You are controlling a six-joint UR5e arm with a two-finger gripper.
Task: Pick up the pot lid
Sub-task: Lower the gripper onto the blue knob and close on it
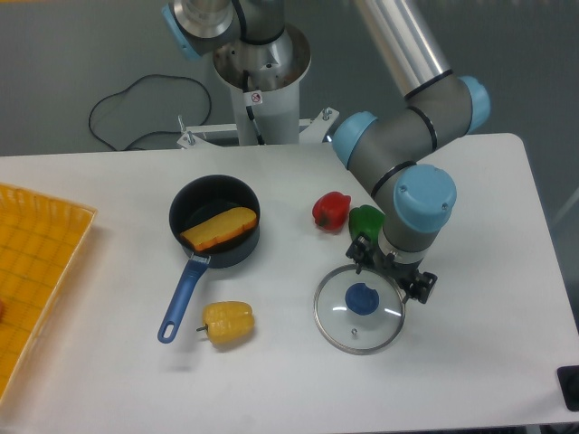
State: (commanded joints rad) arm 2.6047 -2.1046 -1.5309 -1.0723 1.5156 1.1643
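- Left of the lid sits the black pot (214, 197).
- The glass lid (335, 315) lies flat on the table; best to centre over its blue knob (362, 298), descend straight, then close squarely around it.
- The gripper (390, 272) hangs just above and beside the knob, fingers spread, holding nothing.
- The arm (421, 131) reaches down from above.

bent arm (425, 194), parted fingers (418, 284) pointing down
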